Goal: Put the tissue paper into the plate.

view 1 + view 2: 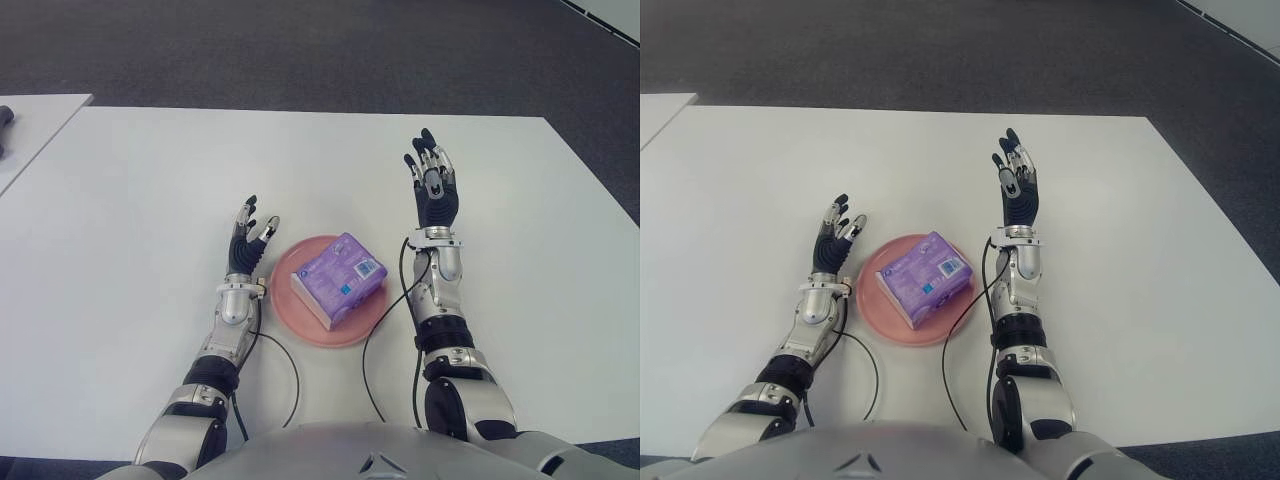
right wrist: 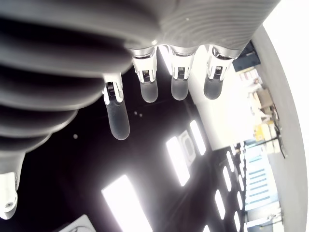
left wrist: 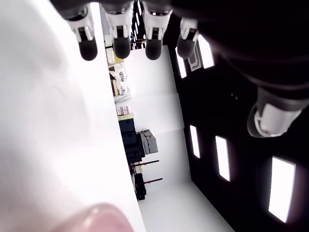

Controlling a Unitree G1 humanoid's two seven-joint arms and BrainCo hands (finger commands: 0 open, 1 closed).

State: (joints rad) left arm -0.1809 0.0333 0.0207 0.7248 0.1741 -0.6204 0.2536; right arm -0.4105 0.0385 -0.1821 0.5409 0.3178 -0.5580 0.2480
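A purple tissue pack (image 1: 339, 278) lies inside the round pink plate (image 1: 300, 326) on the white table (image 1: 130, 200), right in front of me. My left hand (image 1: 249, 232) is just left of the plate, fingers straight and holding nothing. To the plate's right my right hand (image 1: 430, 180) is raised, palm up, fingers spread and empty. The left wrist view shows stretched fingertips (image 3: 120, 46) with nothing between them and the plate's rim (image 3: 96, 220) at the edge. In the right wrist view the fingers (image 2: 147, 87) are also extended and bare.
A second white table (image 1: 30, 125) stands at the far left with a dark object (image 1: 5, 115) on it. Dark carpet (image 1: 300, 50) lies beyond the table's far edge. Black cables (image 1: 385, 330) run from both wrists across the table near my body.
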